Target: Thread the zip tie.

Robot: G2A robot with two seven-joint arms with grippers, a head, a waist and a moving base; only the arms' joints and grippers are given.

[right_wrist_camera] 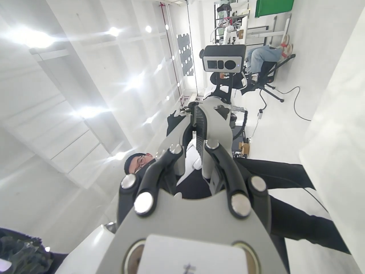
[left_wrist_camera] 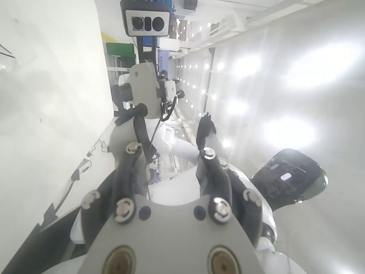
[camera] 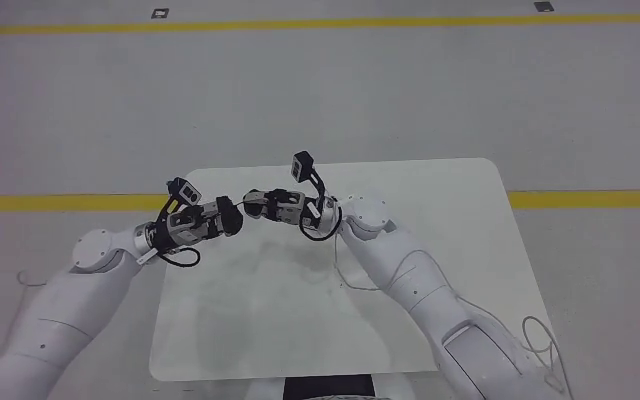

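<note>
Both grippers meet tip to tip in the air above the back left part of the white table (camera: 430,300). A thin black zip tie (left_wrist_camera: 152,143) runs from the right gripper (camera: 257,205) into the gap of the left gripper (camera: 232,214). In the left wrist view the left gripper (left_wrist_camera: 172,125) stands open, its black fingers (left_wrist_camera: 206,128) spread wide, with the strip close to one of them. The right gripper (right_wrist_camera: 186,119) has its fingers drawn close together; the strip between them is hidden in its own view.
The table's far edge lies just behind the grippers, and its left edge passes under the left arm. A thin loose cable (camera: 348,280) hangs beside the right arm over the tabletop. The bare tabletop stretches to the right and toward the front.
</note>
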